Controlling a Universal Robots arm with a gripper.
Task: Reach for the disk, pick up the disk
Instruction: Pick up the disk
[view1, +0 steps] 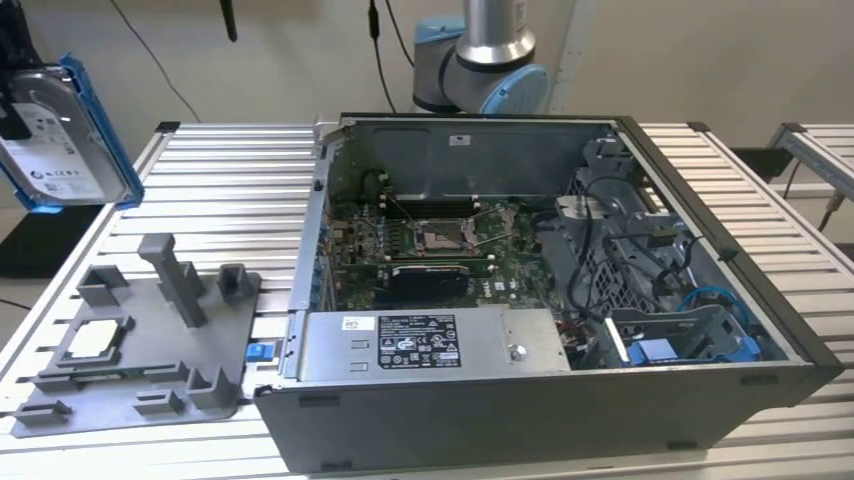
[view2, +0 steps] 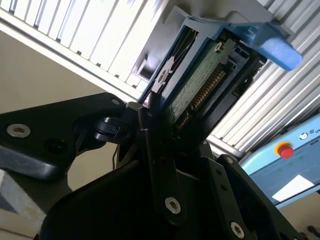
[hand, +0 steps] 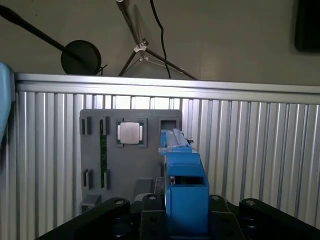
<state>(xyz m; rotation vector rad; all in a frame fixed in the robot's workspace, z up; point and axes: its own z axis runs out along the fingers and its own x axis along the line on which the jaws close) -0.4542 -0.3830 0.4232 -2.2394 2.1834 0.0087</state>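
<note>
in the exterior view the disk (view1: 60, 135) is hanging tilted in the air, clear of the tabletop (view1: 227, 170), over its far corner on the exterior view's left. a grey tray (view1: 147, 340) is sitting at the near corner on that side, beside an open computer case (view1: 534, 300).

in the second wrist view the gripper (view2: 180, 130) is clamping the disk (view2: 200, 85), seemingly across its flat faces.

in the first wrist view the disk (hand: 182, 175) is standing edge-on between the fingers, above the tray (hand: 95, 150) and its square chip (hand: 130, 133).

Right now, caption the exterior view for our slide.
Disk held aloft at the exterior view's left, beside the open computer case.
</note>
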